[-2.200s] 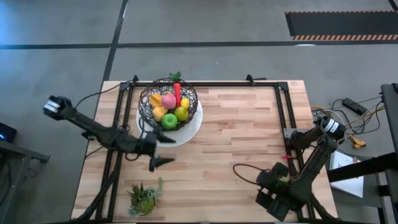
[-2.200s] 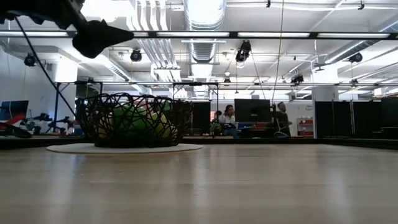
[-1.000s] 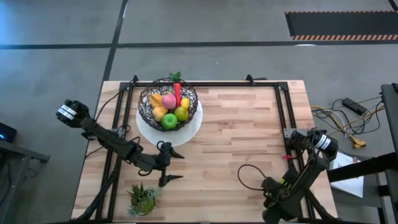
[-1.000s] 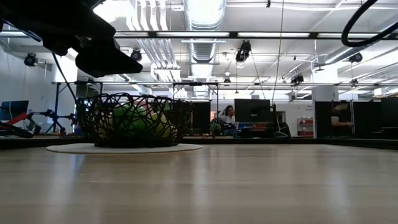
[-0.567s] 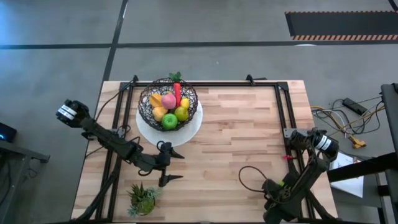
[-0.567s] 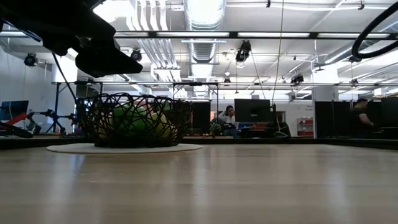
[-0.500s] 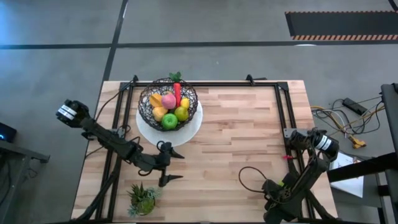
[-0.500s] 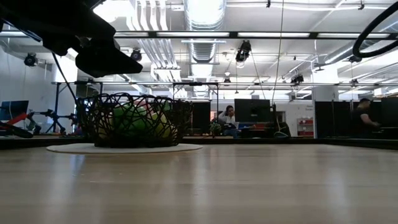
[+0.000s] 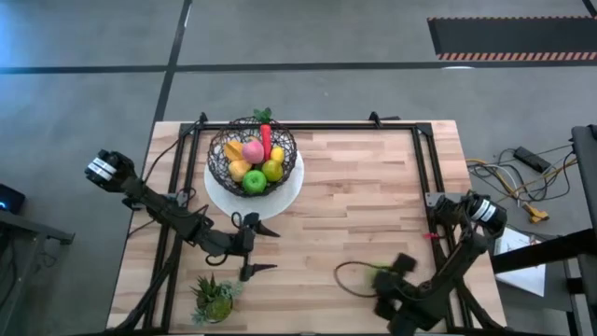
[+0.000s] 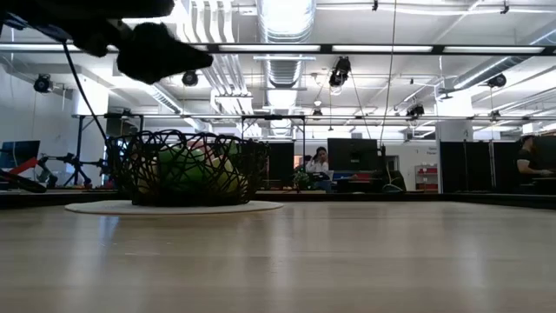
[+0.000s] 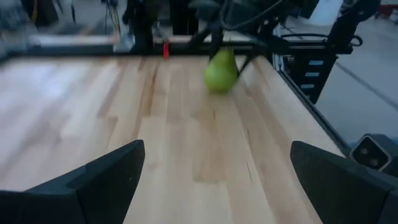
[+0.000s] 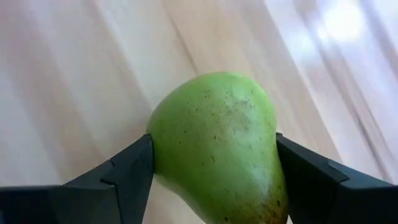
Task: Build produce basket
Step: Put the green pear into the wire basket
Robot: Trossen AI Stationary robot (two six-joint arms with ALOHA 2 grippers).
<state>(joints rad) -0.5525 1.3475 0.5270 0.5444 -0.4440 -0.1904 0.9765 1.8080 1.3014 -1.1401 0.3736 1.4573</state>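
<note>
The dark wire basket (image 9: 253,154) stands on a white round plate (image 9: 284,194) near the table's far edge. It holds orange, yellow, pink, green and red produce (image 9: 256,166). In the low view the basket (image 10: 185,168) sits left of centre. My right gripper (image 9: 384,276) is over the table's near right part, shut on a green pear (image 12: 214,140). The left wrist view shows that pear (image 11: 219,71) under the dark right arm. My left gripper (image 9: 250,245) hovers open, to the near side of the plate, high in the low view (image 10: 161,52). My right gripper pinches the green pear between its two fingers, one finger (image 12: 121,177) on each side of its body (image 12: 163,152). It comes from above, pointing down. The pear stands with its narrow end up (image 11: 224,55); I cannot tell whether its base touches the table.
A small spiky potted plant (image 9: 216,297) stands near the table's near left corner. A black frame rail (image 9: 308,127) runs along the far edge and down both sides. Bare wood (image 9: 364,196) lies between the plate and the right arm. A cable loop (image 9: 347,273) lies beside the pear.
My right gripper has swung from the table's near right corner toward the left, coming over the wood with the green pear in its fingers. My left gripper has come down, then risen a little, in the low view and stayed open. The basket has kept still.
</note>
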